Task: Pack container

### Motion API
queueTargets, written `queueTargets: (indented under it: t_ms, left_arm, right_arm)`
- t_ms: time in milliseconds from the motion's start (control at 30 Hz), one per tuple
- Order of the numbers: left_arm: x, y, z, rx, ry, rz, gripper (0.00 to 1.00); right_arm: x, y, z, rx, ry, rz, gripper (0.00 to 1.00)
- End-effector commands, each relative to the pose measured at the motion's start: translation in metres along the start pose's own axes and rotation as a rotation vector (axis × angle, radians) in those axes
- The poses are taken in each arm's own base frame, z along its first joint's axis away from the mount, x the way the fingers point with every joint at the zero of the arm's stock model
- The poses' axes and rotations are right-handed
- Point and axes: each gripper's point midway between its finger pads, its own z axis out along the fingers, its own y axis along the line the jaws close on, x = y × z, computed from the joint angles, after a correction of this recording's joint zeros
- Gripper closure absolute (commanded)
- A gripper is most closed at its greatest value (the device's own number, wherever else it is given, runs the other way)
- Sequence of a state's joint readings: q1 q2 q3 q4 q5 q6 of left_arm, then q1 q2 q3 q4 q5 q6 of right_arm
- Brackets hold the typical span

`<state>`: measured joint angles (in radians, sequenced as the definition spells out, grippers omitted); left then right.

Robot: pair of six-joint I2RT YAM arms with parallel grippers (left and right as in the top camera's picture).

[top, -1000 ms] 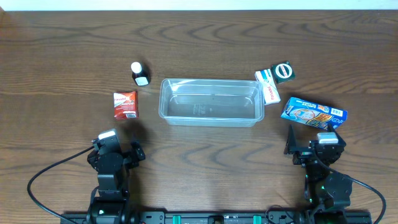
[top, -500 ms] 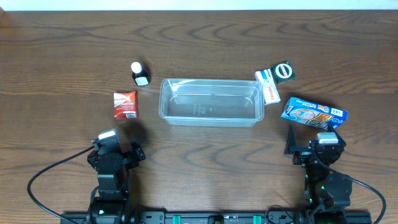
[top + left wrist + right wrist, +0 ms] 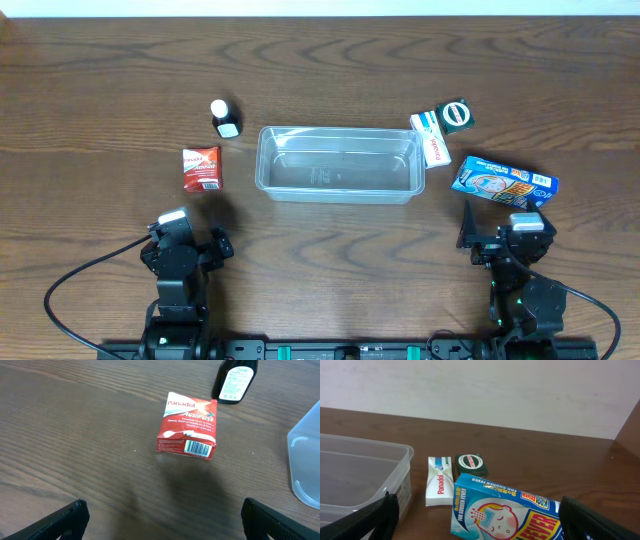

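The container [image 3: 338,163] lies at the middle of the desk [image 3: 330,60], long side toward me, upright, with nothing in it. It is clear, thin-walled plastic with rounded corners and a rolled rim. I judge it light and a little springy, likely to skate on the smooth wood if I nudge it and to flex if I squeeze a long wall. If it needs holding, the rim at a short end looks the stiffest place to pinch. The walls look too slick for a sure hold.

Left of the container a red Panadol box [image 3: 201,168] lies flat. Beyond that, off the container's far-left corner, stands a dark bottle [image 3: 225,118] with a white cap. Touching or just beside the container's right end is a white Panadol box [image 3: 431,139], with a green tin [image 3: 457,114] close against its far side. Further right, nearer me, a blue carton [image 3: 503,181] lies at a slant.

My left fingers [image 3: 65,520] are spread wide and hold nothing, hanging on the near side of the container, facing the red box. My right fingers [image 3: 600,520] are equally wide and bare, just short of the blue carton.
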<state>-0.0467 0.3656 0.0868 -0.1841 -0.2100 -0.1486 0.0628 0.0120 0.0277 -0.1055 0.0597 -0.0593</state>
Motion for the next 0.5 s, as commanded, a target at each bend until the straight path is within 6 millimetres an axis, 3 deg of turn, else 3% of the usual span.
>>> queueTargets:
  t_ms: [0, 133, 200, 333, 467]
  left_arm:
    - [0.014, 0.004, 0.002, -0.017, 0.032, 0.023, 0.02]
    - [0.011, 0.006, 0.002, -0.026, 0.022, 0.022, 0.02]
    - [0.0, -0.003, 0.002, 0.018, -0.021, -0.002, 0.02]
    - [-0.052, -0.023, -0.005, 0.128, -0.225, -0.052, 0.02]
    - [-0.106, -0.031, -0.026, 0.182, -0.454, -0.104, 0.02]
  right_arm:
    - [0.001, 0.0, 0.0, 0.0, -0.002, -0.009, 0.01]
    - [0.001, 0.0, 0.0, 0.0, -0.002, -0.009, 0.01]
    - [0.001, 0.0, 0.0, 0.0, -0.002, -0.009, 0.01]
    - [0.001, 0.0, 0.0, 0.0, -0.002, -0.009, 0.01]
    - [0.001, 0.0, 0.0, 0.0, -0.002, -0.009, 0.01]
